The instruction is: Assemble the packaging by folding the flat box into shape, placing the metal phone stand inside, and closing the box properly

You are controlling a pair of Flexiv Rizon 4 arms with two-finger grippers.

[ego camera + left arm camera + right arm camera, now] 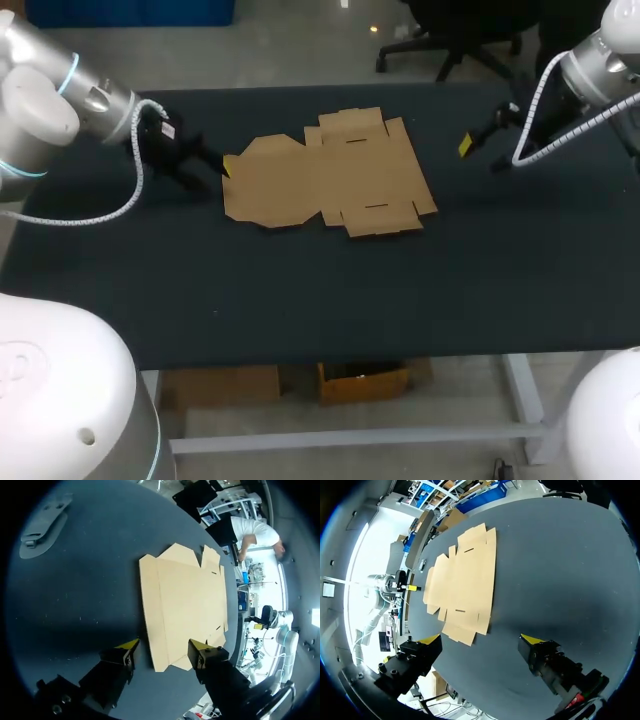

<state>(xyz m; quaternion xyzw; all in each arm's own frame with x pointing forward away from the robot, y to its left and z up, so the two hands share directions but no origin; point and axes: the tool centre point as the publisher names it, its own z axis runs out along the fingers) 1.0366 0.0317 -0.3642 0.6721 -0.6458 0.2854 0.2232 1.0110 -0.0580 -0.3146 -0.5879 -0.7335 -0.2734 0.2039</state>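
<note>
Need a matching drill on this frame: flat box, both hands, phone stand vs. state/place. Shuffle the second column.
1. flat box
2. left hand
3. right hand
4. phone stand

A. open, apart from the box
B. grey, on the table, apart from the box
C. unfolded, lying flat
D. open, at the box's edge

Pairs: 1-C, 2-D, 3-A, 4-B

Brown cardboard box (330, 175) lies flat (wholly unfolded), grey stand (42, 525) well apart.
</note>
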